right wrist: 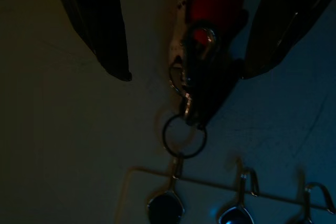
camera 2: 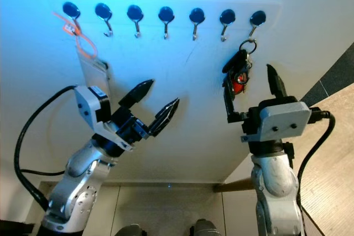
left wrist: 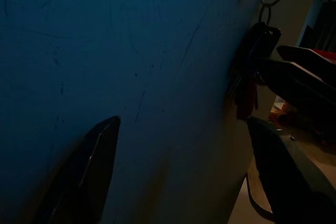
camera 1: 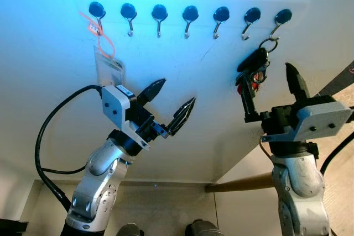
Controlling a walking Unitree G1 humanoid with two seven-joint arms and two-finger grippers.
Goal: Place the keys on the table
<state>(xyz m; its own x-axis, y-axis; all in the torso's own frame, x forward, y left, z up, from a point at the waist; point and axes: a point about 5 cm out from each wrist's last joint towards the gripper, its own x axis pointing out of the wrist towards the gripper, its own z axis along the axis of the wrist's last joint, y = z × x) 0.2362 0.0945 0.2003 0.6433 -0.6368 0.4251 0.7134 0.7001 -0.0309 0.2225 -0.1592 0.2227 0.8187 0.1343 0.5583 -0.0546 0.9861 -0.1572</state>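
Hanging from the rightmost hook [camera 1: 279, 21] of a seven-hook row on the white wall [camera 1: 50, 92], the keys [camera 1: 253, 70] dangle by their ring, a black fob and a red tag bunched together. Right tool [camera 1: 269, 89] is up at the wall with its two black fingers spread wide, the bunch sitting between them, left finger just beside the keys, no grip on them. Left tool [camera 1: 171, 103] hovers further left, fingers also spread and holding nothing, below an orange lanyard and card [camera 1: 108, 64] on the leftmost hook.
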